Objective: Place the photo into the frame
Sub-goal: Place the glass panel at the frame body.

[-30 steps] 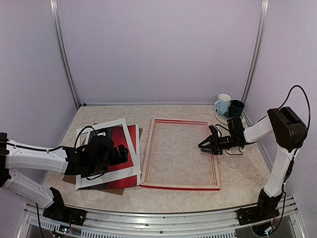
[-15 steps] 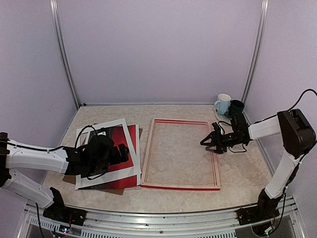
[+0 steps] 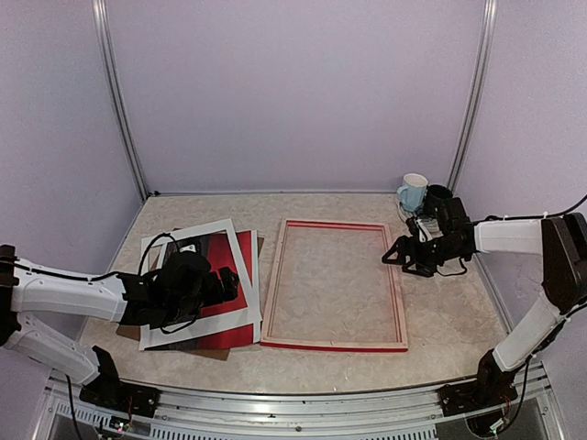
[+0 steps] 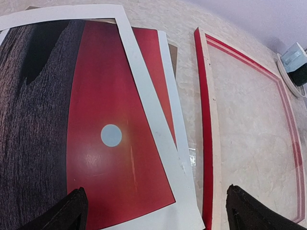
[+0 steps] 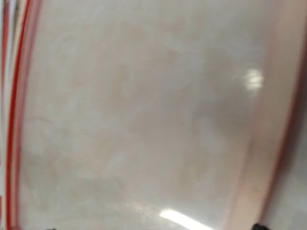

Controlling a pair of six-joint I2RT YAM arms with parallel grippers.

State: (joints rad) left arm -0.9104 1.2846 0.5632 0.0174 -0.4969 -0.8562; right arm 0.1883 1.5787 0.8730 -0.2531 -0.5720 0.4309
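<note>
The frame lies flat in the middle of the table, and the table surface shows through its opening. The photo lies outside the frame, just left of it, with a white mat lying skewed on top. The left end effector is over the photo, its fingers spread wide and holding nothing. The right end effector is by the frame's far right side; it is most of the way open. 2 mugs stand at the far right, a pale mug and a dark mug. Their contents are not visible.
</note>
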